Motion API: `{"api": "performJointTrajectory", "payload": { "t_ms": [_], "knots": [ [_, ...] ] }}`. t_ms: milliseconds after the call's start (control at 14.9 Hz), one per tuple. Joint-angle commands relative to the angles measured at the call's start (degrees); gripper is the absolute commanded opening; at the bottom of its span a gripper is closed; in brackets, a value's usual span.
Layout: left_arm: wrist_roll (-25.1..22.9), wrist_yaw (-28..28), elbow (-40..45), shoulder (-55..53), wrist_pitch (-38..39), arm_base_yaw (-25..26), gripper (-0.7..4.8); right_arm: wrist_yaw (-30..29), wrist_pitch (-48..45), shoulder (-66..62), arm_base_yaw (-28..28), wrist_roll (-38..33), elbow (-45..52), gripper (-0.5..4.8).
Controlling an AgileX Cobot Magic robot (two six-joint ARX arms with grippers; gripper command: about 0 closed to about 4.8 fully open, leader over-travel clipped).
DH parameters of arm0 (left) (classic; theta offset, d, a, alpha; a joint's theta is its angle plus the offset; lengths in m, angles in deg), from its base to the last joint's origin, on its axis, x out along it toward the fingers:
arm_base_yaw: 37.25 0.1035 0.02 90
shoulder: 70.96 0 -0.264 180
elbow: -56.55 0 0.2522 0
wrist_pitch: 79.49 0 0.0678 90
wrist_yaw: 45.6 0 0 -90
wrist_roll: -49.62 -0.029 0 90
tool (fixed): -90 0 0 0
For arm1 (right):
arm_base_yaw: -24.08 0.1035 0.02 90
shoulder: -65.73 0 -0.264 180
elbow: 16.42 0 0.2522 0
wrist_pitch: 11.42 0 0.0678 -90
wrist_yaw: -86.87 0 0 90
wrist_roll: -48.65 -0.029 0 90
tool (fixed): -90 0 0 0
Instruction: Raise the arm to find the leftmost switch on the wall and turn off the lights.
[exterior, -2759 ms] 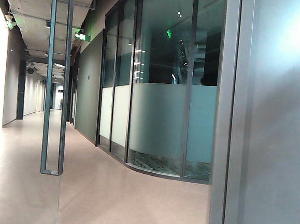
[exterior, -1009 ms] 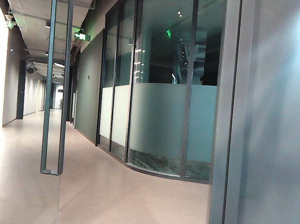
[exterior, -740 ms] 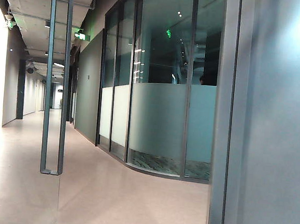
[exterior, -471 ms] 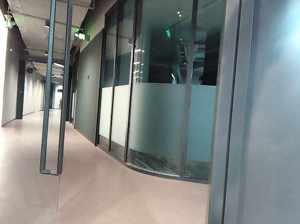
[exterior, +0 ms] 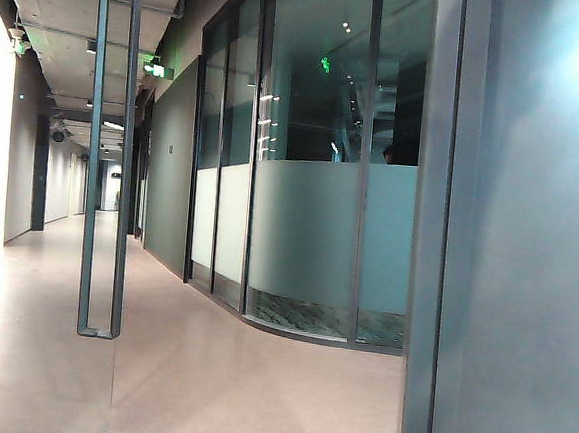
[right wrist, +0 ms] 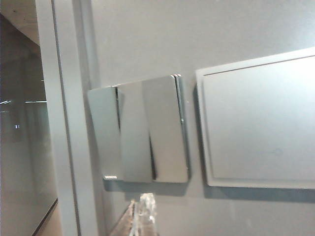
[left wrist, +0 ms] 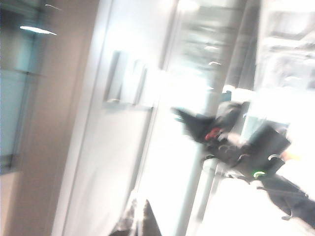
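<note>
Facing the wall, the right hand (right wrist: 141, 216) sits just below a three-rocker switch plate (right wrist: 140, 135); only its tip shows, so its state cannot be told. The leftmost switch (right wrist: 104, 132), beside the door frame (right wrist: 66, 118), is rigid, smooth plastic, best pressed rather than gripped. The left hand (left wrist: 138, 221), blurred, hangs near the same wall; its state is likewise unclear.
</note>
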Motion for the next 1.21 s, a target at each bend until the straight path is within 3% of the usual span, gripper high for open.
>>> {"api": "performJointTrajectory", "payload": {
  "t_ms": [67, 336, 606, 942, 1211],
  "knots": [
    [1.4, 0.7, -0.3, 0.2, -1.7, -3.8, -0.05, -0.5, -0.6, 0.0, 0.1, -1.9, -0.2, -0.01],
    [1.5, 0.7, -0.4, 0.2, -1.5, -3.8, -0.05, 1.3, -5.2, -2.0, 3.8, -3.6, -1.2, -0.01],
    [1.5, 0.7, -0.4, 0.2, -1.5, -3.8, -0.05, 1.3, -5.3, -10.6, 8.8, -3.4, -12.3, -0.01],
    [1.7, 0.7, -0.4, 0.2, -1.7, -3.8, -0.05, 1.0, -4.4, -20.3, 10.8, -3.2, -25.1, -0.01],
    [1.7, 0.7, -0.4, 0.2, -1.7, -3.8, -0.05, 1.0, -4.4, -23.4, 10.9, -3.2, -27.6, -0.01]
  ]
}}
